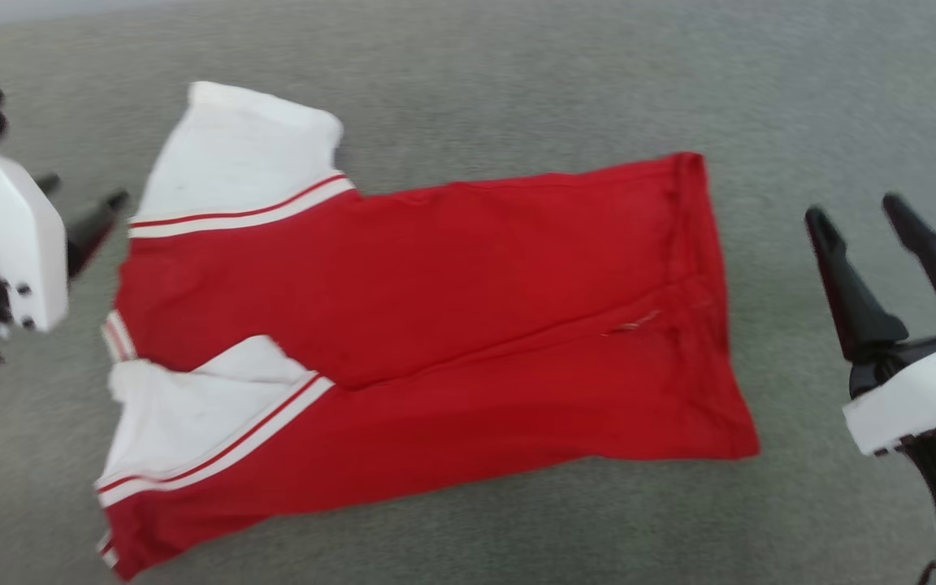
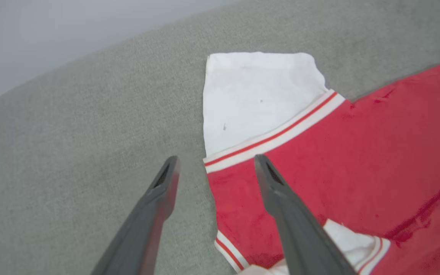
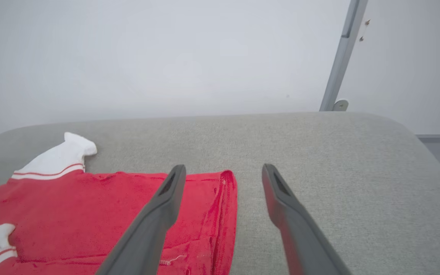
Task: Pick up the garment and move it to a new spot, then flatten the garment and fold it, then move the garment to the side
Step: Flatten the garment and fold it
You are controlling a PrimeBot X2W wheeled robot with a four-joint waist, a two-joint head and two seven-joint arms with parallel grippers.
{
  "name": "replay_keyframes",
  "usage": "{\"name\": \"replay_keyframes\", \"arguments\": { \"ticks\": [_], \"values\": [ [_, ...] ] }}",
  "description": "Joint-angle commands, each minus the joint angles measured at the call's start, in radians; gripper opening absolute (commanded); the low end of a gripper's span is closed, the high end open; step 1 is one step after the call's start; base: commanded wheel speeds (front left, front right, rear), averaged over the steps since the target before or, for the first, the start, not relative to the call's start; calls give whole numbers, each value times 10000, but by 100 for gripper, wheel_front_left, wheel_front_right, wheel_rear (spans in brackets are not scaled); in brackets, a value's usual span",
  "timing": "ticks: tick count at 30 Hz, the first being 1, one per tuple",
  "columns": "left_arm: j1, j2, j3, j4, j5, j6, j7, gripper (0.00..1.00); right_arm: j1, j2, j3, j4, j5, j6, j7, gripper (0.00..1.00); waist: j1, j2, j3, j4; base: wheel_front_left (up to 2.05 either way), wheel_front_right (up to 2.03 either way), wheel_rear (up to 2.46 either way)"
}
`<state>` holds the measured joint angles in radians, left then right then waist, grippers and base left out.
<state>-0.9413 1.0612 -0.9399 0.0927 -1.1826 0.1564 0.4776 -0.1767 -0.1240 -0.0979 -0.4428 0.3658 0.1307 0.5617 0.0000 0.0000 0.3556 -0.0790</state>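
Left gripper (image 1: 82,195): jaws spread, empty; shirt's sleeve end just to its right. Shirt (image 1: 435,309): red, white sleeves, flat on grey cushion (image 1: 517,73), between both grippers. Right gripper (image 1: 854,213): jaws spread, empty; hem near its left.

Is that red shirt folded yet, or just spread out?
Partly folded: the shirt has one side turned in, its white sleeve lying on the red; the other sleeve sticks out.
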Motion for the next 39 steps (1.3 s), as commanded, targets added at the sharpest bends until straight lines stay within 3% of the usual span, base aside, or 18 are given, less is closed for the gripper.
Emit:
{"name": "replay_keyframes", "arguments": {
  "ticks": [1, 2, 5, 12, 19, 26, 27, 28, 39],
  "values": [
    [-151, -70, 29, 153, 90, -106, -41, 100, -105, 124, -10, -5, -109, 1, -295, 100, 0, 0, 156, -339, 0, 0, 0],
    [-512, -243, 73, 657, 264, -347, -87, 100, -165, 269, 183, 53, -291, 1, -1087, 100, 0, 0, 251, -628, 0, 0, 0],
    [-991, -453, 33, 1582, 503, -794, -30, 100, -179, 442, 464, 185, -530, 1, -2098, 100, 0, 0, 432, -1029, 0, 0, 0],
    [-1787, -1029, -10, 3697, 685, -1412, 189, 100, -201, 627, 1003, 548, -669, 1, -3232, 100, 0, 0, 923, -1760, 0, 0, 0],
    [-2290, -1712, -13, 5304, 561, -1537, 506, 100, -504, 702, 1351, 822, -528, 1, -3236, 100, 0, 0, 1426, -2009, 0, 0, 0],
    [-2602, -2346, -278, 6629, 628, -1462, 1163, 100, -1538, 424, 1872, 1595, -93, 1, -2195, 100, 0, 0, 1884, -2023, 0, 0, 0],
    [-2590, -2520, -276, 6782, 479, -1497, 1387, 82, -1807, 302, 1963, 1805, -41, 1, -1954, 100, 0, 0, 1939, -1997, 0, 0, 0],
    [-2615, -2641, -349, 6902, 455, -1544, 1576, 0, -2085, 223, 2029, 2037, 52, 1, -1723, 100, 0, 0, 1991, -1957, 0, 0, 0],
    [-3548, -3665, -651, 7504, 761, -1934, 1934, 0, -5736, -559, 3153, 5620, 971, 1, 958, 100, 0, 0, 2391, -1377, 0, 0, 0]
  ]
}}
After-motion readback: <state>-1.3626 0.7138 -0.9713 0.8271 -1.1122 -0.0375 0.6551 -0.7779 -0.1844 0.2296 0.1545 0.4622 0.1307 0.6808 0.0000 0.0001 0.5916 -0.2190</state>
